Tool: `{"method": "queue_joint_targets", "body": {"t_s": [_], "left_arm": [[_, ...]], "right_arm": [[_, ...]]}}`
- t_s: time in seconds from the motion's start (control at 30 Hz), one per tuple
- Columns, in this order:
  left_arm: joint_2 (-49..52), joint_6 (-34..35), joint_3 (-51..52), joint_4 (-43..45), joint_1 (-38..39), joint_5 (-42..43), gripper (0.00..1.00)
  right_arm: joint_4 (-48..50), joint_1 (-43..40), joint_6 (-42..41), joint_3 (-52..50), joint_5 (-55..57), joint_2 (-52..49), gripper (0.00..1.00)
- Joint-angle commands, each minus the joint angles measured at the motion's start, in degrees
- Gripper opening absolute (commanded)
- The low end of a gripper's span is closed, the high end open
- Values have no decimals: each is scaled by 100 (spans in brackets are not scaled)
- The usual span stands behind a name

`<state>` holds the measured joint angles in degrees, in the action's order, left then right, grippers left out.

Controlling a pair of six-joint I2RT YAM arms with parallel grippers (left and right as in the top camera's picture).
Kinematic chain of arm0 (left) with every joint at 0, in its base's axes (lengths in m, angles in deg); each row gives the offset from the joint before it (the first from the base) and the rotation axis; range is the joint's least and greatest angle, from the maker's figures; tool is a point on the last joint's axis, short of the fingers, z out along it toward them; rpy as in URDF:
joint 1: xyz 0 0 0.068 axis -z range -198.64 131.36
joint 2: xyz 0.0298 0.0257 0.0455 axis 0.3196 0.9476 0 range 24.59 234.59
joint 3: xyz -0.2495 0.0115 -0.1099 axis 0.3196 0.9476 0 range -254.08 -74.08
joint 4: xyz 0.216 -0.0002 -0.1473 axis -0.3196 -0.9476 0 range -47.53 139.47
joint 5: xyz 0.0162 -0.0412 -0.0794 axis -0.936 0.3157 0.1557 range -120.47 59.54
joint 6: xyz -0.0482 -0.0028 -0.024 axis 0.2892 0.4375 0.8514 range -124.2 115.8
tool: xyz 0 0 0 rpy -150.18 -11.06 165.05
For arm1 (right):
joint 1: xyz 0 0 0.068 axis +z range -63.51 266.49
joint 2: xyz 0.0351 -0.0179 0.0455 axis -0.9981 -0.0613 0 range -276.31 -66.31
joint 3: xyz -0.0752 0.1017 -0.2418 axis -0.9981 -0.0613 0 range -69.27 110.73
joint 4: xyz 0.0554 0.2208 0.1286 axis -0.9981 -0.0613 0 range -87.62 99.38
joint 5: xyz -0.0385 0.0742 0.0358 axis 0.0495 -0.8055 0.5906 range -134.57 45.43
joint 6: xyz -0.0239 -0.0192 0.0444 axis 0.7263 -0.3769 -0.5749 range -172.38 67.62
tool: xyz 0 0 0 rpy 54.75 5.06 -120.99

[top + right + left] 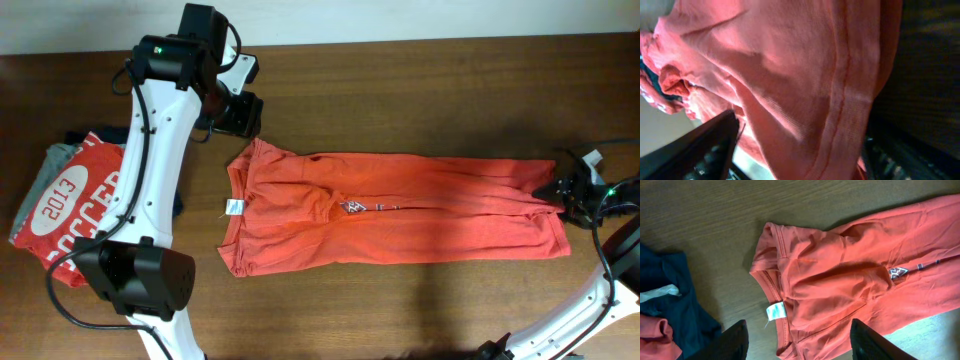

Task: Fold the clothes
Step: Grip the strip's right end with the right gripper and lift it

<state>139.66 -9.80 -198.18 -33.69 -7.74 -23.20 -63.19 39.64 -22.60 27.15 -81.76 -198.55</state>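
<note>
A large orange-red short-sleeved T-shirt [400, 210] lies folded lengthwise into a long band across the middle of the brown wooden table [400, 80]. Its collar end is to the left and its hem end to the right. A small white neck tag [232, 207] shows at the collar. Only a sliver of dark chest print [352, 207] peeks out along the middle fold, too little to read.

The left gripper [238, 112] hovers just beyond the far left corner of the shirt. In its wrist view the dark fingers [735, 342] stand wide apart with nothing between them.

The right gripper [562, 192] sits at the hem end. In its wrist view, stitched hem cloth fills the gap between the fingers [695, 150]. They are not pinching it.

At the left edge is a pile: a folded red shirt with white "2013 SOCCER" lettering [70, 205] lies over a grey garment [45, 165] and a dark navy garment [675, 310]. The left arm covers part of this pile.

Bare wood runs along the far side and the near side of the shirt.
</note>
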Motion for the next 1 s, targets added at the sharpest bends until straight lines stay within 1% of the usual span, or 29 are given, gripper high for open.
{"method": "queue_joint_targets", "body": {"t_s": [0.0, 0.07, 0.13, 0.33, 0.4, 0.47, 0.53, 0.63, 0.73, 0.87, 0.97], "left_arm": [[-77, -120, -72, 15, -20, -26, 65], [-77, -120, -72, 15, -20, -26, 65], [-77, -120, -72, 15, -20, -26, 65], [-77, -120, -72, -4, -20, -26, 65], [-77, -120, -72, -22, -20, -26, 65], [-77, -120, -72, -35, -20, -26, 65], [-77, -120, -72, -37, -20, -26, 65], [-77, -122, -72, -20, -20, -26, 65], [-77, -122, -72, -2, -20, -26, 65], [-77, -122, -72, -4, -20, -26, 65], [-77, -168, -72, -4, -20, -26, 65]], "right_arm": [[302, 26, -289, -297, 1001, -516, 68], [321, 26, -339, -240, 997, -505, 69], [304, 20, -378, -109, 997, -466, 73], [118, -199, -372, 413, 962, -245, 80], [85, -313, -348, 492, 964, -236, 88], [59, -400, -114, 485, 957, -240, 93], [59, -448, 74, 472, 907, -271, 95], [-26, -422, 636, 409, 474, -315, 96], [-9, -326, 1191, 142, 284, -315, 95], [319, -212, 1357, -321, 232, -315, 99], [431, -190, 1683, -577, 83, -315, 100]]}}
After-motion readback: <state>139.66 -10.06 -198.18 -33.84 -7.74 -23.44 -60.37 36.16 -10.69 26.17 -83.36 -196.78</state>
